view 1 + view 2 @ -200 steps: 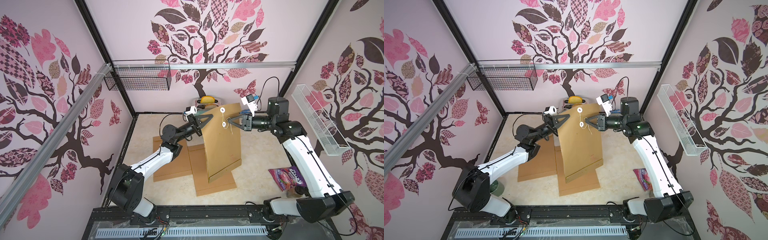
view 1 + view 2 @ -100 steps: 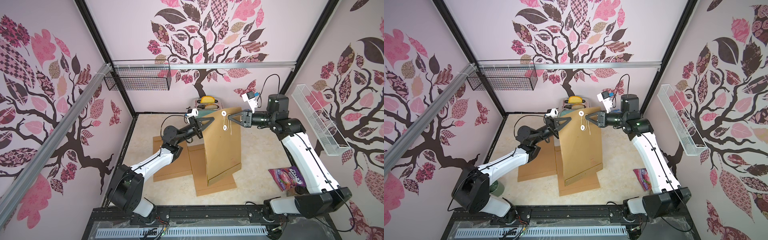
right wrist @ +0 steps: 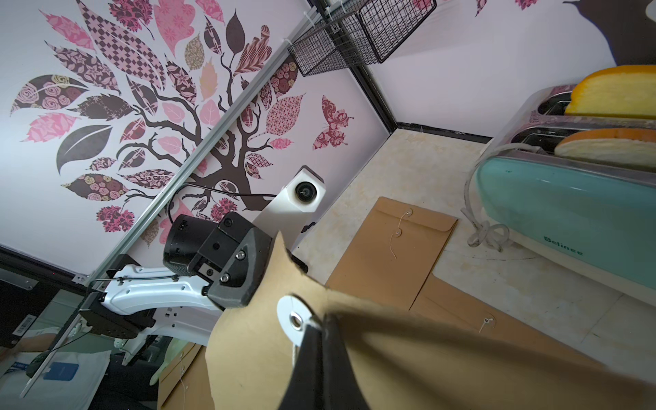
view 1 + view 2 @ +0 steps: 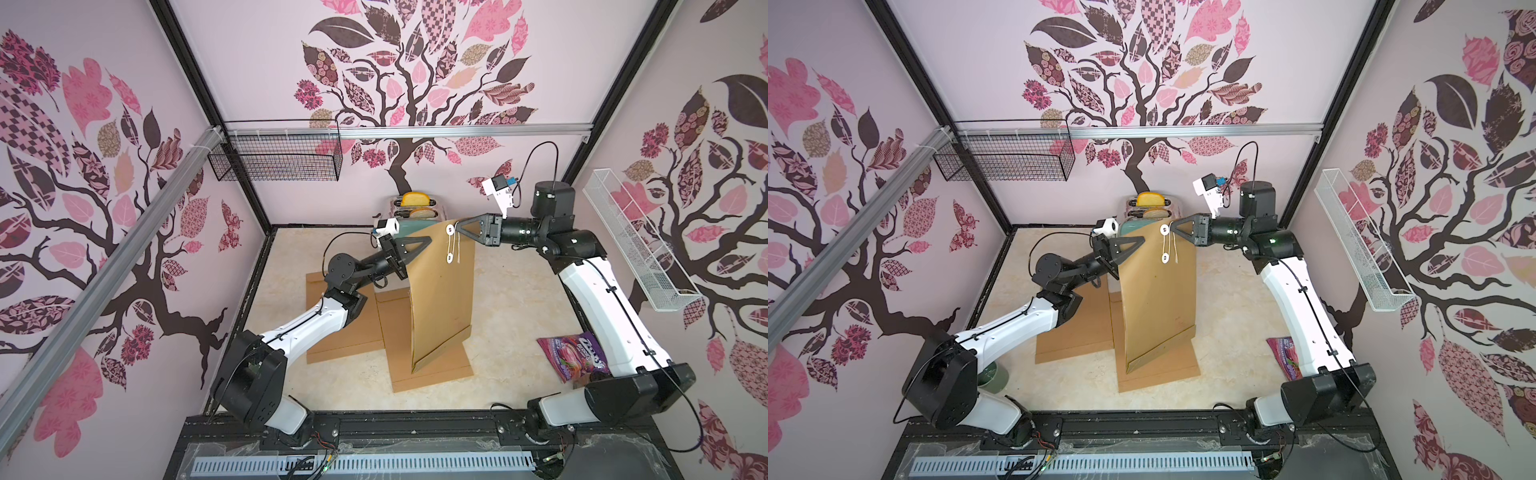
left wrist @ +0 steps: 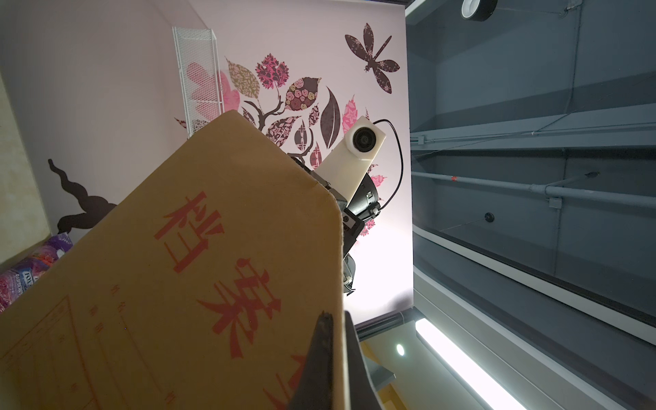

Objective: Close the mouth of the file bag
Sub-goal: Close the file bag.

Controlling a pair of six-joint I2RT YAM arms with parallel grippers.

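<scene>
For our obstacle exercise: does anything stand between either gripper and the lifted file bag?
Nothing visible does. The left gripper has jaws shut directly on the file bag's upper edge, and the right gripper on its string.

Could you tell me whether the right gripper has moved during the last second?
Yes. In a top view the right gripper has shifted up the picture, closer to the level of the toaster.

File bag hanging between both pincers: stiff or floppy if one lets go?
Probably floppy: the file bag bows along one side though pinched at its top edge. Likely light, thin paper. Its string's loose end may swing.
</scene>
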